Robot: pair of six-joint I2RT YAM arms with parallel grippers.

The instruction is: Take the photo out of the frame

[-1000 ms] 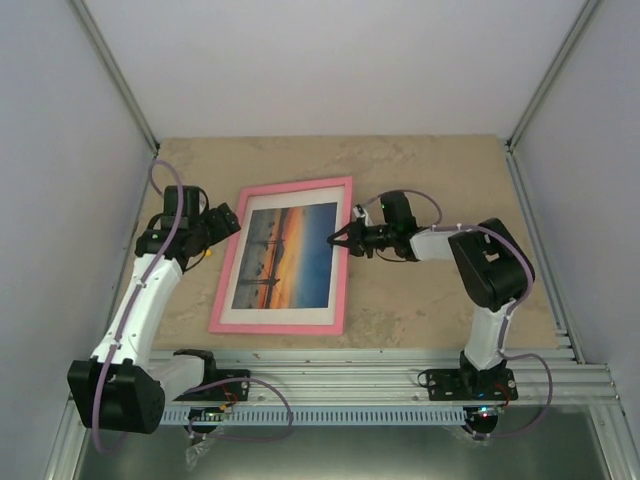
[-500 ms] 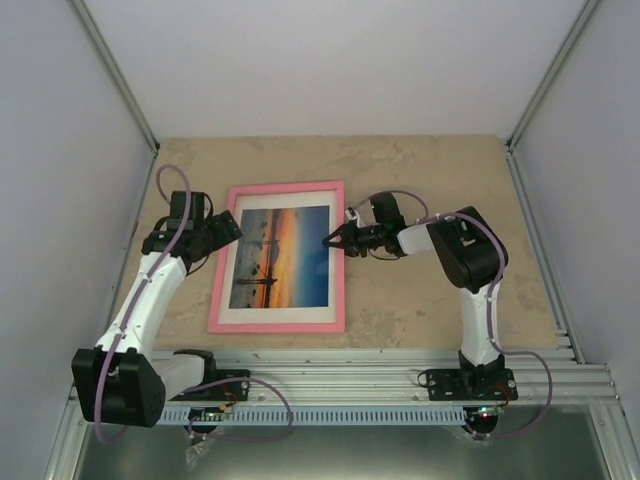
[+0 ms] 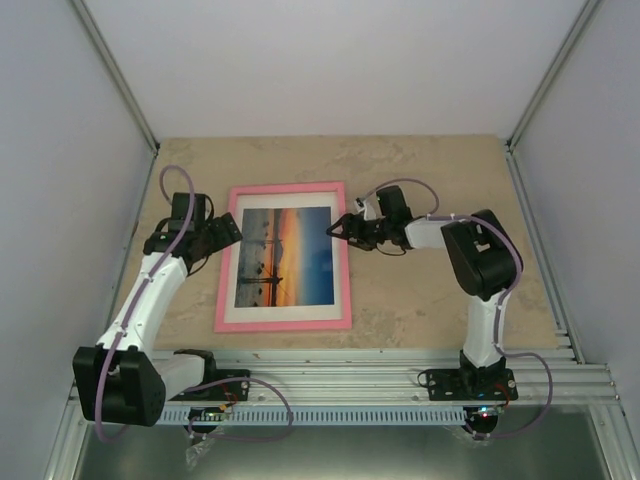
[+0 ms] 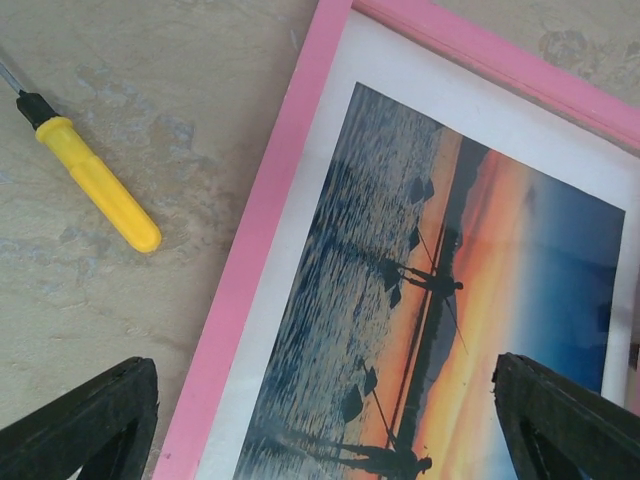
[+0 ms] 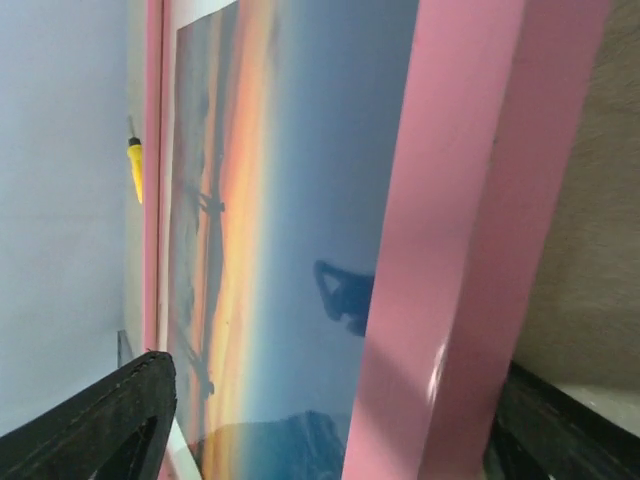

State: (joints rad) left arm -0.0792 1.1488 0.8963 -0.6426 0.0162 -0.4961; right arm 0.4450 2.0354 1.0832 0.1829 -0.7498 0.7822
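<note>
The pink frame [image 3: 283, 187] lies face up on the table with the sunset photo [image 3: 285, 255] inside it, behind a white mat. My left gripper [image 3: 228, 232] hovers open over the frame's left rail [image 4: 260, 230], its black fingertips [image 4: 100, 425] spread wide above the rail and the photo [image 4: 420, 300]. At the opposite side my right gripper [image 3: 338, 228] is open too. Its fingers [image 5: 100, 420] straddle the right rail [image 5: 450, 250], one above the glass and one out past the rail's outer side. Nothing is held.
A yellow-handled screwdriver [image 4: 100, 185] lies on the table left of the frame, also seen small in the right wrist view [image 5: 133, 165]. Grey walls enclose the beige table [image 3: 430, 300] on three sides. The arms' aluminium base rail [image 3: 350, 375] runs along the near edge.
My right gripper has opened at the frame's right rail. The frame, skewed a second ago, now lies square. The left gripper has barely moved.
</note>
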